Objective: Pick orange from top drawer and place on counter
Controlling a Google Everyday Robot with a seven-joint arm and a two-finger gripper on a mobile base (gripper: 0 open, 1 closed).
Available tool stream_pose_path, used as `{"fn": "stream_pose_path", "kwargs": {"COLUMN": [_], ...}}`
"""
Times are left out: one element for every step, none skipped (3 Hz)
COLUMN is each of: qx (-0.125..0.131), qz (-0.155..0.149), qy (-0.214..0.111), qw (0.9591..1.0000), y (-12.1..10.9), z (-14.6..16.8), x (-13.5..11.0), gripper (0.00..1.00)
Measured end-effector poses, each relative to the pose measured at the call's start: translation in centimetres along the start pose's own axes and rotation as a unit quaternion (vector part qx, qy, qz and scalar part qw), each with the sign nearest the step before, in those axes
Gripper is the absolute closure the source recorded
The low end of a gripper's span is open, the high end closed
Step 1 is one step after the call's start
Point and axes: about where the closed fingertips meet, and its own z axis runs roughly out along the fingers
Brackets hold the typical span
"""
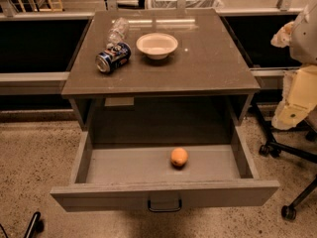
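Counter [198, 68]: can [113, 57] on its left, bowl [157, 44] mid-back. Top drawer [163, 196] below the counter, pulled out; orange [179, 157] sits inside. Gripper [287, 117] hangs right of the counter, grip state can't tell.

I can see my end effector. The top drawer [124, 166] is open from above; a can [113, 57] and a bowl [157, 44] crowd the tabletop [198, 71] rear.
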Motion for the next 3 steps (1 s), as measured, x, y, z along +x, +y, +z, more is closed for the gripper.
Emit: {"fn": "stream_pose_path", "kwargs": {"qx": [0.0,-0.019,-0.051], "qz": [0.0,-0.01,-0.016], "qy": [0.0,-0.048,-0.123], "qw": [1.0,0.9986,0.9909], "y": [0.0,-0.6,0.5], "z": [0.0,3.8,9.8], "x": [0.0,-1.9,-5.3], "gripper": [0.0,0.0,0.0]}}
